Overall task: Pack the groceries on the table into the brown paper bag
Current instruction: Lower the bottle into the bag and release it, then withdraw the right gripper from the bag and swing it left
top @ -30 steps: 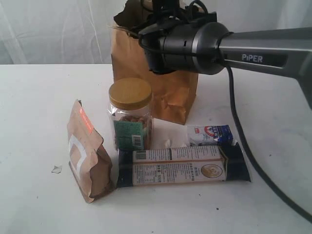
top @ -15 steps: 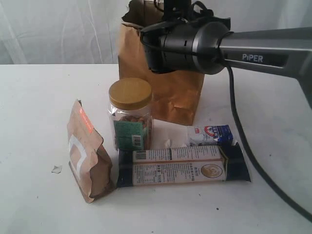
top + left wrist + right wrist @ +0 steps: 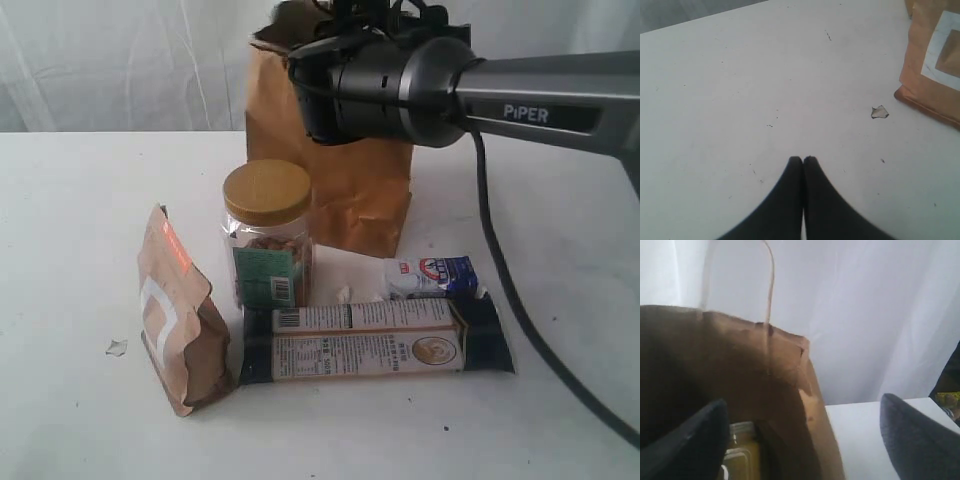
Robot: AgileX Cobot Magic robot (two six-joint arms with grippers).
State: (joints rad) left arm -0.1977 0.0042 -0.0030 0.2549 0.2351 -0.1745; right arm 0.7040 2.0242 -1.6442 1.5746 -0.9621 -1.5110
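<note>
The brown paper bag [image 3: 345, 195] stands upright at the back of the table [image 3: 70, 220]. My right arm [image 3: 385, 90] hangs over its mouth. In the right wrist view my right gripper [image 3: 802, 405] is open, one finger [image 3: 687, 442] inside the bag [image 3: 730, 360] and the other [image 3: 917, 437] outside, with the bag's wall between them untouched. A yellow-grain bottle [image 3: 742, 455] stands upright inside the bag. In front stand the yellow-lidded jar [image 3: 267, 235] and brown pouch [image 3: 180, 315]; the long packet [image 3: 375, 340] and small blue-white packet [image 3: 430, 275] lie flat. My left gripper [image 3: 803, 159] is shut and empty over bare table, left of the pouch [image 3: 935, 75].
A small crumb [image 3: 116, 347] lies left of the pouch, also in the left wrist view [image 3: 879, 112]. The bag's thin loop handle [image 3: 769, 300] stands above its rim. The right arm's cable [image 3: 520, 320] trails down the right side. White curtain behind.
The bag's crumpled top has straightened and the bag has shifted slightly right. The right gripper has opened wider above it. The groceries in front have not moved.
</note>
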